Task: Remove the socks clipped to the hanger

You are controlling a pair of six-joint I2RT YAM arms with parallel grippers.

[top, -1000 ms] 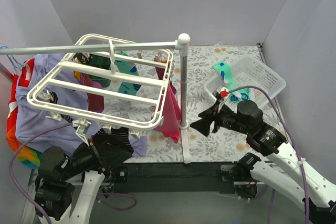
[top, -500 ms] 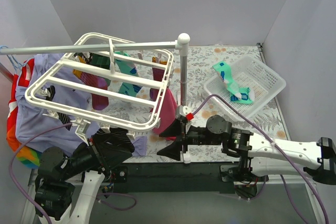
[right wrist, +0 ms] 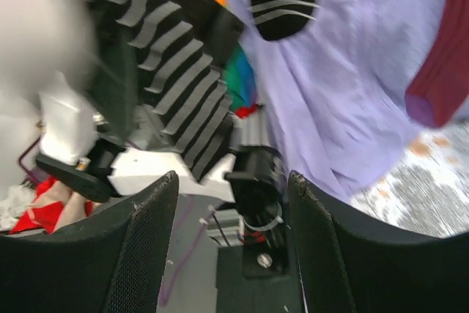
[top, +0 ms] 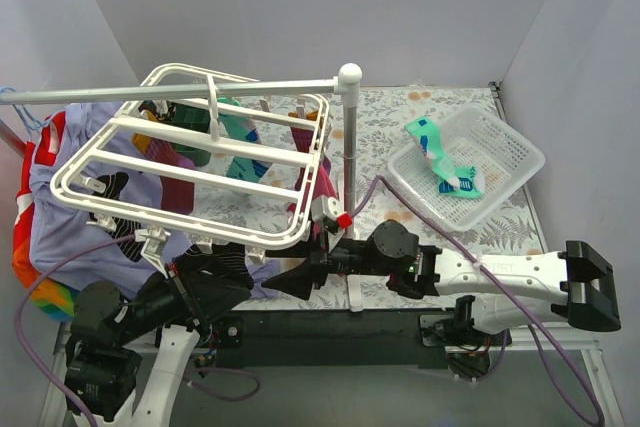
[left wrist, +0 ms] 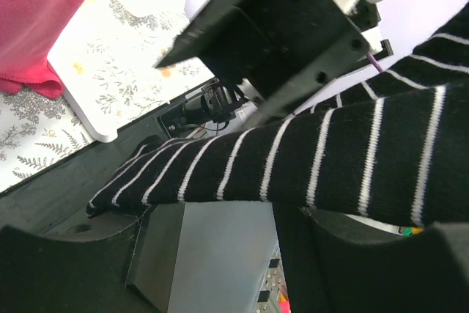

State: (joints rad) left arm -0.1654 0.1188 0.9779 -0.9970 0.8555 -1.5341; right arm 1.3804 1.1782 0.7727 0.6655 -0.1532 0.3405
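Observation:
The white hanger (top: 190, 162) hangs from the rail with teal (top: 240, 137), magenta (top: 325, 192) and orange socks clipped under it. A black striped sock (top: 215, 269) hangs at its near edge, over my left gripper (top: 235, 279). In the left wrist view this sock (left wrist: 293, 159) lies across the tips of my left gripper (left wrist: 223, 214), whose jaws stand part open. My right gripper (top: 275, 284) is open and points left, close to the same sock (right wrist: 176, 86). In its own view the right gripper (right wrist: 233, 181) is empty.
A grey rail (top: 170, 92) and its pole (top: 350, 177) stand mid-table. A white mesh basket (top: 510, 152) at the right holds teal socks (top: 440, 152). A lavender shirt (top: 70, 217) and a rainbow garment (top: 40, 297) hang at the left.
My right arm has swung from near the basket to the left, past the pole and under the hanger's near edge. The hanger has swayed a little. My left arm has not moved.

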